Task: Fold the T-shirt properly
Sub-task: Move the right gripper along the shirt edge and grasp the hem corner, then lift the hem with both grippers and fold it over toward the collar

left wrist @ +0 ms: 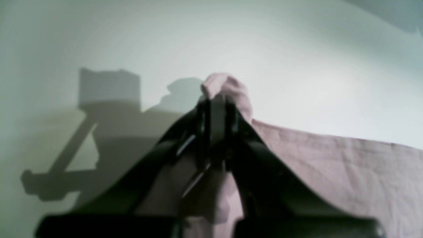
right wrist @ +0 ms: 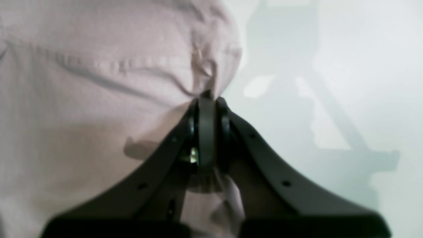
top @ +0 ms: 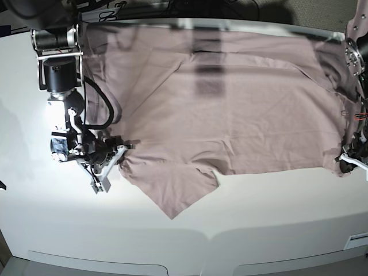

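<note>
We saw the T-shirt (top: 230,109) spread across the white table (top: 259,224), its long axis running from one arm to the other across the base view, with one edge up at the far rim of the table and a sleeve (top: 175,195) pointing down towards the near side

The right gripper (top: 119,154) sat at the cloth's edge on the left of the base view, just above that sleeve. In its wrist view the right gripper (right wrist: 207,99) had its jaws pressed together on a puckered bit of fabric, the T-shirt (right wrist: 82,99) stretching away up and to the left of the fingers, bare table (right wrist: 330,66) to their right

The left gripper (top: 344,164) was at the opposite end, on the right of the base view, at the lower corner of the cloth. Its own camera showed the left gripper (left wrist: 216,99) clamped on a small bunch of the T-shirt (left wrist: 347,172), the rest of the cloth lying off to the right and below the fingers

So each arm pinched one end of the same near edge, well apart from the other, the whole body of the shirt lying beyond that line towards the far rim. We judged that the next move would turn on this: carrying the held edge away from the near side would lay it over the cloth beyond, and both arms would need to travel evenly, or the fold would skew
</note>
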You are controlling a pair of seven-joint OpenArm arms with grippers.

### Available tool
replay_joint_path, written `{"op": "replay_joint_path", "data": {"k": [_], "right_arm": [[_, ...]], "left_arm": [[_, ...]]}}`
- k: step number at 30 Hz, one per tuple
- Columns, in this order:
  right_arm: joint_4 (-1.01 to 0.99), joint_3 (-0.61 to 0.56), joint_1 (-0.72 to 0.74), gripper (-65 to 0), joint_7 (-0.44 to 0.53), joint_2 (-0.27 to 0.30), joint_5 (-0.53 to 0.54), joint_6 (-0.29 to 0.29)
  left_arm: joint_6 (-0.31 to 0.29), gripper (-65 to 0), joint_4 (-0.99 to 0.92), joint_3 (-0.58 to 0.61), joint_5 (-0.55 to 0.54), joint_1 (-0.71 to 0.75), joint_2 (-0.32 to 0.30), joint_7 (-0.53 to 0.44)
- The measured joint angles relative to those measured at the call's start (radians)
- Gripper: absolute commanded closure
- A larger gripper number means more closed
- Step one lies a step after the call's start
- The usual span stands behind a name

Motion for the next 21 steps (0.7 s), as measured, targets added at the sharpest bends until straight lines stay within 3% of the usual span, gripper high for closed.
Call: {"op": "replay_joint_path", "data": {"k": [13,21], "right_arm": [[-0.012,0.002,0.099,0.0,-0.029,0.01,-0.074,-0.008],[-0.013,0.002,0.135,0.0,-0.014,0.01,-0.121,-0.008]], "left_arm": [[0.001,0.0,0.0,0.0,0.01,-0.048,0.066,0.0],[0.001,0.0,0.0,0.0,0.044,-0.13,0.068,0.002]]}}
